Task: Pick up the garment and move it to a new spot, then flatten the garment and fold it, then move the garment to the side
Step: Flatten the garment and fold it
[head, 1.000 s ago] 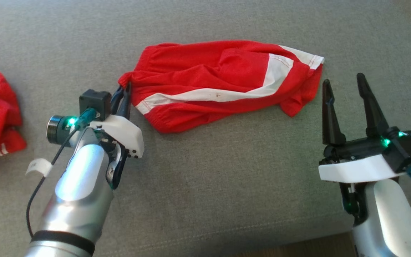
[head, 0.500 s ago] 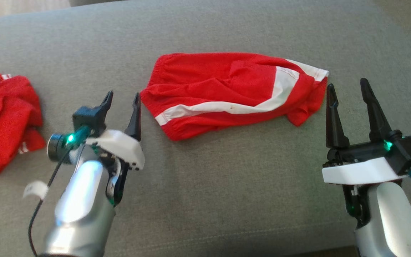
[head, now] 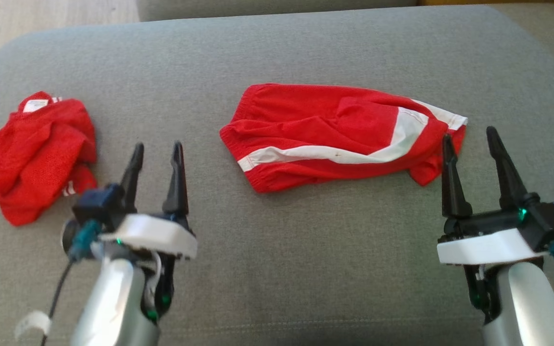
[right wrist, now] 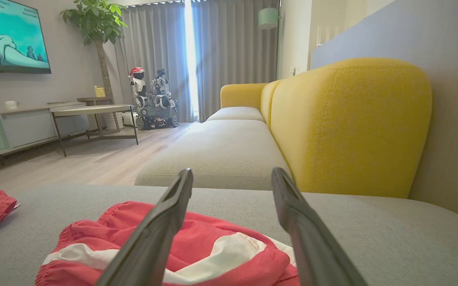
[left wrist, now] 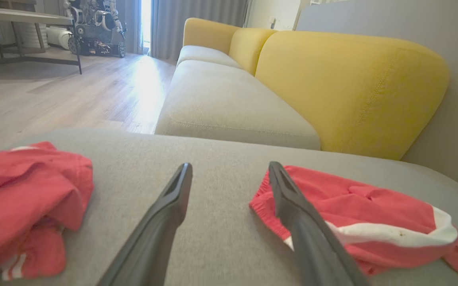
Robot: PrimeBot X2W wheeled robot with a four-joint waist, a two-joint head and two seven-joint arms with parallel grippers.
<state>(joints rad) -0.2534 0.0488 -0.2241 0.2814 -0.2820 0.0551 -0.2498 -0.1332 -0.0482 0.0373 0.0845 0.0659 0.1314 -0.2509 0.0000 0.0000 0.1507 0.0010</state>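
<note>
The garment (head: pixel 344 137) is a pair of red shorts with a white stripe, lying loosely spread and creased across the middle of the grey cushion (head: pixel 306 269). My left gripper (head: pixel 157 145) stands open, apart from the garment's left end, nothing between its fingers. In the left wrist view the left gripper (left wrist: pixel 229 165) points past the garment (left wrist: pixel 364 214), which lies to the right of its fingers. My right gripper (head: pixel 468 133) is open beside the garment's right end. The right wrist view has the right gripper (right wrist: pixel 232 171) above the garment (right wrist: pixel 229 234), holding nothing.
A second red garment (head: pixel 36 154) lies crumpled at the cushion's left end, left of my left gripper. Wooden floor (head: pixel 41 14) lies beyond the far left edge. A yellow-backed sofa (right wrist: pixel 344 119) continues ahead, with a table and another robot (right wrist: pixel 153 99) farther off.
My left gripper let go of the garment's left corner, opened and drew back toward me. The head camera tilted, so the whole picture shifted. The right gripper stayed open.
</note>
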